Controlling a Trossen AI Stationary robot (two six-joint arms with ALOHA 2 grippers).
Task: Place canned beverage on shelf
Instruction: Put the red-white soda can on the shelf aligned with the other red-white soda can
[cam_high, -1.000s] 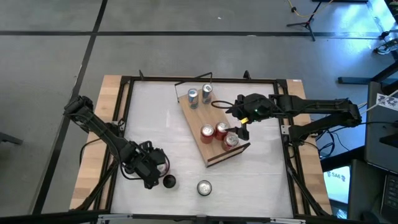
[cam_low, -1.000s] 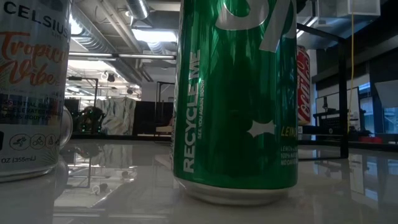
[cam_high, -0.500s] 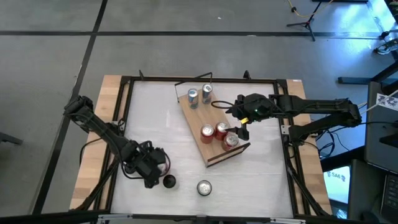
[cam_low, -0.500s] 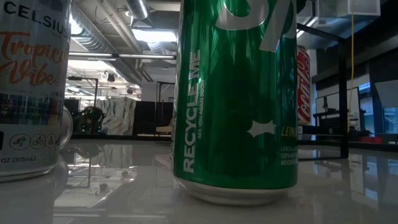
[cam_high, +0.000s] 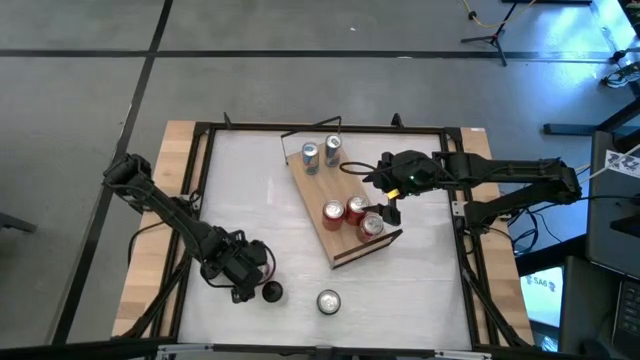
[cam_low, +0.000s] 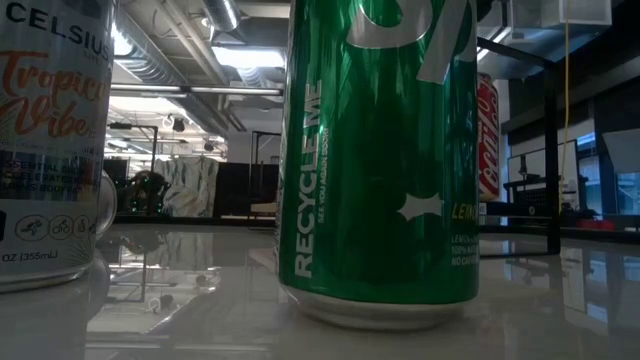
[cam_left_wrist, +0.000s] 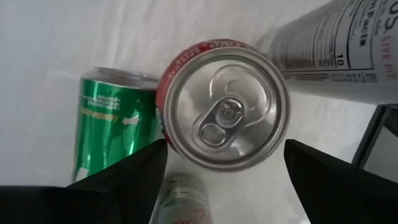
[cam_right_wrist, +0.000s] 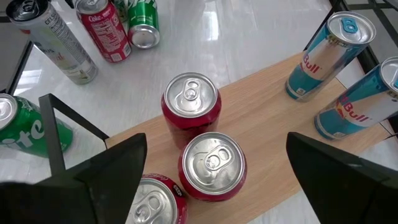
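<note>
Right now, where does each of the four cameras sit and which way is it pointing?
High view: above the table, looking straight down on the shelf and both arms.
Low view: at tabletop height, level, filled by a green can; no arm shows.
Left wrist view: straight down on a red can, between the left gripper jaws, open.
Right wrist view: above the shelf's three red cans, right gripper open.
Shared: the green can also shows in the left wrist view; the shelf in the high and right wrist views.

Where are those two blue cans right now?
In the high view, the two blue cans stand side by side on the shelf at its wire-frame end, toward the table's far edge, apart from the three red cans near the dark rim.
</note>
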